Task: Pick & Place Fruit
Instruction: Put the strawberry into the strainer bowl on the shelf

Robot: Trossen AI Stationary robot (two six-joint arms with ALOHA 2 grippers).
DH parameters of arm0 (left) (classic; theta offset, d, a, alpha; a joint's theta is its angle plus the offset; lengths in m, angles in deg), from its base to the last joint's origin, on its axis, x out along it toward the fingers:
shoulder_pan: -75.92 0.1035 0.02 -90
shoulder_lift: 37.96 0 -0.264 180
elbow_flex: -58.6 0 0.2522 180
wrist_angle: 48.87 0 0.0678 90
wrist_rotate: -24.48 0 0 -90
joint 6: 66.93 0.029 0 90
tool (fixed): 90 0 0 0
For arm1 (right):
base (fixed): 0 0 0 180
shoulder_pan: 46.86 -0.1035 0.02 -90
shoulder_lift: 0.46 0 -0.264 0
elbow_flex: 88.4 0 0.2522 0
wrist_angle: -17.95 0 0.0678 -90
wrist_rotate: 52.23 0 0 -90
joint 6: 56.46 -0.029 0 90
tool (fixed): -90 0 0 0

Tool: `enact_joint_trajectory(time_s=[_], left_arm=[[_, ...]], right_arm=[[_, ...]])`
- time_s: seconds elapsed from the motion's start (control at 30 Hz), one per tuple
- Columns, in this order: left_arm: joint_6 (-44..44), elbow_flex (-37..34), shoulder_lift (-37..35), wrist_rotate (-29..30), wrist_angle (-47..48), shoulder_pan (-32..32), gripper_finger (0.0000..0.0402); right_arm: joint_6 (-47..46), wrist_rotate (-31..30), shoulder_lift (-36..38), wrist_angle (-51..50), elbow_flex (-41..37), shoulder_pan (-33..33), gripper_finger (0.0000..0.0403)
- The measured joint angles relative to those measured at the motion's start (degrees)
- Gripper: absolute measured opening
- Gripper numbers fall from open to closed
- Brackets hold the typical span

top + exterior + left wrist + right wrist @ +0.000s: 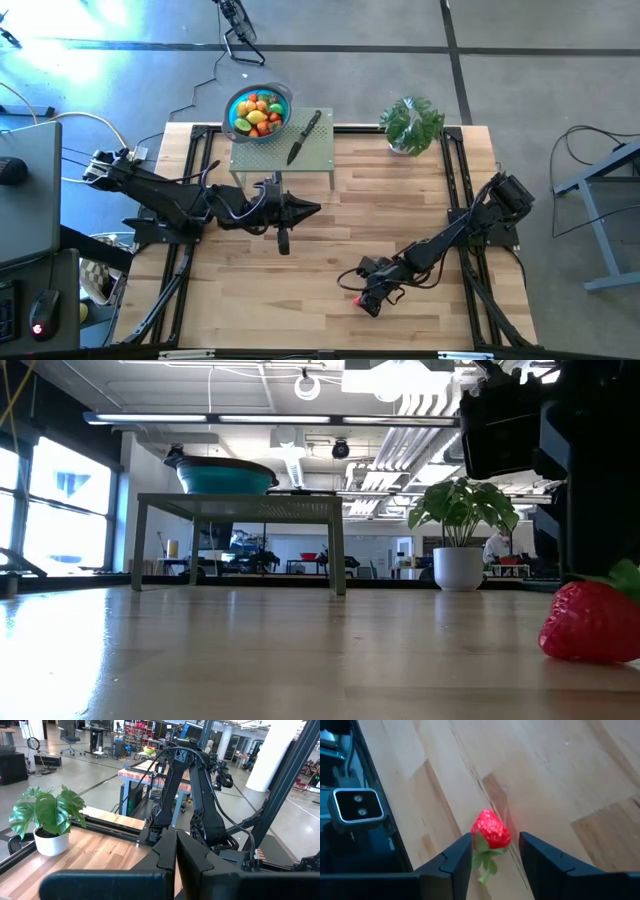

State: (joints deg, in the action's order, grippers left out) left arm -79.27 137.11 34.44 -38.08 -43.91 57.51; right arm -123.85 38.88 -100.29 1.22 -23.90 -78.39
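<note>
A red toy strawberry point(491, 828) with green leaves lies on its side on the wooden table, near the front edge in the high view point(357, 298) and at the right of the low view point(590, 622). My right gripper point(496, 839) is open, low over the table, with one finger on either side of the strawberry; I see no touch. More fruit is heaped in the blue bowl point(258, 112) on a small green stand point(320, 160). My left gripper point(312, 210) is shut and hovers just in front of the stand, holding nothing.
A black-handled knife point(303, 137) lies on the stand beside the bowl. A potted plant point(410, 125) stands at the table's far right. Black frame rails run along the left and right edges. Bare wood lies between the two arms.
</note>
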Motion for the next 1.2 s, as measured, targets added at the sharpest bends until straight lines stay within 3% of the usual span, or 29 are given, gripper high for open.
enact_joint_trajectory(time_s=[0.2,0.4,0.77,1.2], left_arm=[[-0.1,0.0,0.0,-0.01,1.44,0.02,0.001],[-0.17,0.0,0.0,0.0,2.76,0.01,0.001],[-0.17,0.0,0.0,0.0,2.95,0.02,0.001],[-0.16,0.0,0.0,0.0,2.95,0.01,0.001]], right_arm=[[-0.26,1.43,0.07,-1.46,0.0,0.63,0.0151],[0.59,6.86,0.07,-1.62,0.0,2.1,0.0151],[4.4,8.48,0.28,2.6,0.0,4.73,0.0151],[4.89,14.59,0.57,2.92,-0.02,7.53,0.0151]])
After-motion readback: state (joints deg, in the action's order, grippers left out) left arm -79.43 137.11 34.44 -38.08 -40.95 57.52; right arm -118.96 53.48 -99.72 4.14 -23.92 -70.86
